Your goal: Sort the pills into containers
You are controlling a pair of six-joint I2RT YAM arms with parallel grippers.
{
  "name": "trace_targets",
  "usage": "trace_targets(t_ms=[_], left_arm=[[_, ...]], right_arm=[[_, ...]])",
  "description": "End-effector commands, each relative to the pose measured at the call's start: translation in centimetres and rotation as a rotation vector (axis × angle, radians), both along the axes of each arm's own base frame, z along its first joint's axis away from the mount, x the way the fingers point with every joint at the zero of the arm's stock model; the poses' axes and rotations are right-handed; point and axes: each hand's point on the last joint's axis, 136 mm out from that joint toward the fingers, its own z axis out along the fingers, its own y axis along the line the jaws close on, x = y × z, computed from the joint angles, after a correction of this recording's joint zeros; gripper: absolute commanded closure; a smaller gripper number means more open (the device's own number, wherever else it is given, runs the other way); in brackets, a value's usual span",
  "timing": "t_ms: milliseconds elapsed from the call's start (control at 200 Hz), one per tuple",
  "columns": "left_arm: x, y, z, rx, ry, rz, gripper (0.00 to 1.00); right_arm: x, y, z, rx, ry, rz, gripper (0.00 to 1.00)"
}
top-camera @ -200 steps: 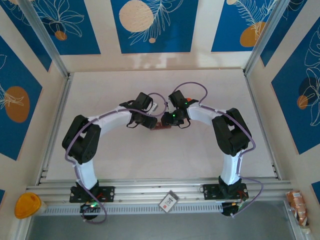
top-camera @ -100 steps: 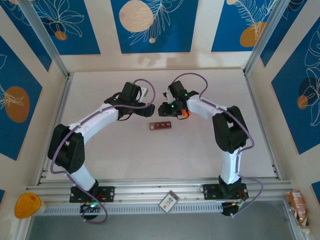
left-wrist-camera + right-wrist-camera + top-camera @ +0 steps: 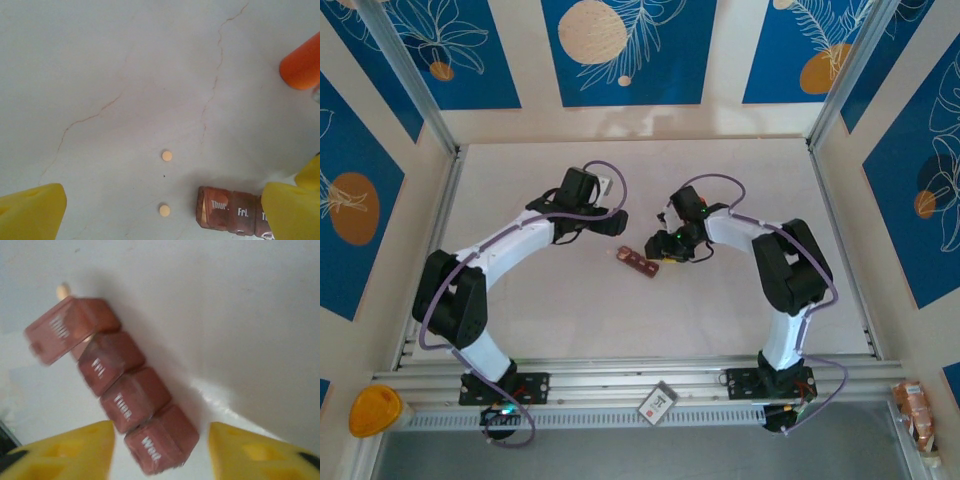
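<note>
The containers (image 3: pixel 117 390) are a reddish-brown strip of several joined day-marked compartments, lying slantwise on the white table (image 3: pixel 640 262). Its "Thur" lid stands ajar, with a pale pill (image 3: pixel 63 290) just behind it. My right gripper (image 3: pixel 160 455) is open and straddles the "Wed" end, a gap showing on the right side. My left gripper (image 3: pixel 162 215) is wide open over the table. Two small round pills (image 3: pixel 167 156) (image 3: pixel 164 210) lie loose between its yellow fingers (image 3: pixel 30 212), and the strip's end (image 3: pixel 230 215) sits by its right finger. In the overhead view both grippers (image 3: pixel 610 229) (image 3: pixel 658 250) flank the strip.
A bright orange bottle (image 3: pixel 302 67) lies at the upper right of the left wrist view. The white table (image 3: pixel 640 330) has hairline cracks, and patterned walls and aluminium rails (image 3: pixel 620 375) bound it.
Both grippers have opened. The left arm drew back to the left of the strip. The right gripper shifted a little sideways at the strip's end, and the strip has turned from level to slanted.
</note>
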Motion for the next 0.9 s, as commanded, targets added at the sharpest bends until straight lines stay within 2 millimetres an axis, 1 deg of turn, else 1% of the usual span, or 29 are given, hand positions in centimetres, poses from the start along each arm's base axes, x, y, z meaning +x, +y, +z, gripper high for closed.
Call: trace_targets(t_ms=[0, 40, 90, 225, 330, 455, 600, 670, 750, 895], left_arm=[[0.2, 0.2, 0.7, -0.026, -0.01, 0.007, 0.0], [0.2, 0.3, 0.6, -0.025, -0.009, 0.01, 0.0], [0.2, 0.5, 0.7, -0.023, -0.01, 0.013, 0.0], [0.3, 1.2, 1.0, -0.023, -0.016, 0.027, 0.0], [0.3, 1.8, 1.1, -0.025, -0.015, 0.037, 0.0], [0.4, 2.4, 1.3, -0.033, -0.016, 0.047, 0.0], [0.4, 2.4, 1.2, -0.047, -0.013, 0.051, 0.0], [0.4, 2.4, 1.2, -0.055, -0.013, 0.052, 0.0], [0.5, 2.4, 1.1, -0.059, -0.01, 0.053, 0.0], [0.5, 2.4, 0.9, -0.065, -0.007, 0.054, 0.0]], right_arm=[[-0.1, 0.6, 1.8, 0.062, -0.072, 0.048, 0.34], [-0.3, 0.9, 2.1, 0.057, -0.104, 0.073, 0.29], [-0.4, 1.0, 2.0, 0.01, -0.152, 0.101, 0.24], [-0.8, 1.7, 1.0, -0.13, -0.254, 0.2, 0.17], [-0.7, 1.7, 0.0, -0.205, -0.306, 0.245, 0.15], [-0.9, 2.0, -1.1, -0.249, -0.333, 0.287, 0.15], [-0.9, 2.4, -2.4, -0.311, -0.333, 0.319, 0.15], [-0.9, 2.6, -3.1, -0.328, -0.324, 0.331, 0.17], [-0.9, 2.6, -3.6, -0.34, -0.317, 0.336, 0.22], [-1.0, 2.6, -4.0, -0.34, -0.313, 0.334, 0.46]])
